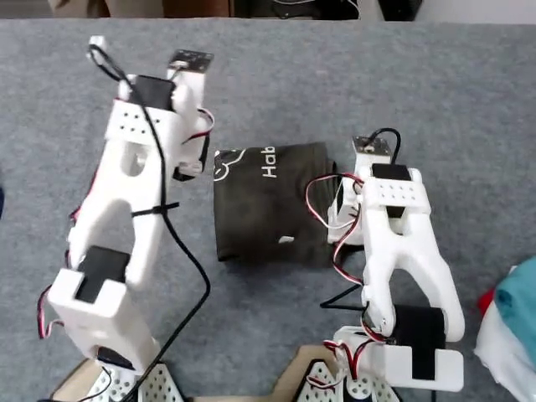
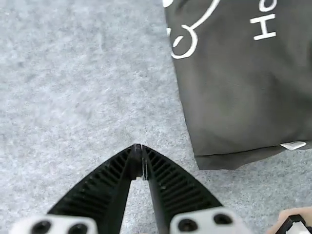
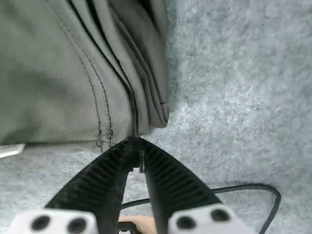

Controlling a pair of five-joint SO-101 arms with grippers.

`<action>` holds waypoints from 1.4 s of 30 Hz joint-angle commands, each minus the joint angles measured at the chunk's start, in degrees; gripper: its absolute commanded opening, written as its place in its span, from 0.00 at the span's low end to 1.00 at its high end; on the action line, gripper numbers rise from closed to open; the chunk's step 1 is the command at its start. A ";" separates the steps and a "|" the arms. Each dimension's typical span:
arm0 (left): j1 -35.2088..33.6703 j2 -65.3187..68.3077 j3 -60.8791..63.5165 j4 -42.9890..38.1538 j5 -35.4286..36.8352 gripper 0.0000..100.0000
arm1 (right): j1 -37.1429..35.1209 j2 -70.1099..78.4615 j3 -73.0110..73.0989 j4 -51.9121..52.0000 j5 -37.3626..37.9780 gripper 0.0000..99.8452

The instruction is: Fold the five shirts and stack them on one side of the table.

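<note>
- Grey, felt-like table beneath everything.
- Left arm, white, stretched up the table's left half, ending just beside the shirt's left edge.
- Right arm, white, shorter in reach, ending at the shirt's right edge.
- Dark shirt with white print, folded into a rough rectangle, flat on the table between the two arms, about mid-table.
- Heap of teal, white and red clothes at the table's right edge, well apart from the dark shirt.
- Left gripper: black jaws closed together on nothing, over bare table near the shirt's corner.
- Right gripper: jaws likewise pressed together, tips right at the layered edge of the shirt; touching or not, cannot tell.
- Black cable looped on the table close to the right gripper.
- Small white label poking out at the shirt's near hem.
</note>
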 commanded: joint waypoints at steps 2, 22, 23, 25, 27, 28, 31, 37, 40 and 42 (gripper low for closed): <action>0.09 -4.00 0.79 0.44 -0.44 0.02 | 0.84 -3.12 0.22 -0.44 0.18 0.06; 0.00 -3.56 0.88 -0.35 -5.10 0.02 | 0.84 -3.12 -17.71 12.66 -0.53 0.16; 0.00 -3.56 0.88 -0.44 -5.98 0.02 | 0.84 -3.12 -19.65 13.98 -0.53 0.16; -0.18 -3.56 0.88 -0.44 -6.95 0.02 | 0.75 -2.59 -21.76 15.30 -0.53 0.16; -0.26 -3.56 0.88 -0.44 -7.03 0.02 | 0.75 -2.42 -21.14 14.42 -0.70 0.16; -0.26 -3.56 0.88 -0.44 -7.03 0.02 | 0.75 -1.98 -20.26 13.01 -1.85 0.16; -0.26 -3.47 1.23 -1.76 -6.86 0.02 | -1.45 1.10 -18.59 9.41 -5.19 0.17; -0.26 -3.47 4.66 -4.57 -6.86 0.02 | -5.93 6.73 -18.77 8.88 -9.67 0.29; -0.35 -3.56 5.63 -4.57 -6.86 0.02 | -5.58 8.66 -18.42 8.70 -9.23 0.30; -0.53 -3.56 5.89 -4.57 -6.86 0.02 | -5.67 10.33 -18.24 7.03 -9.23 0.30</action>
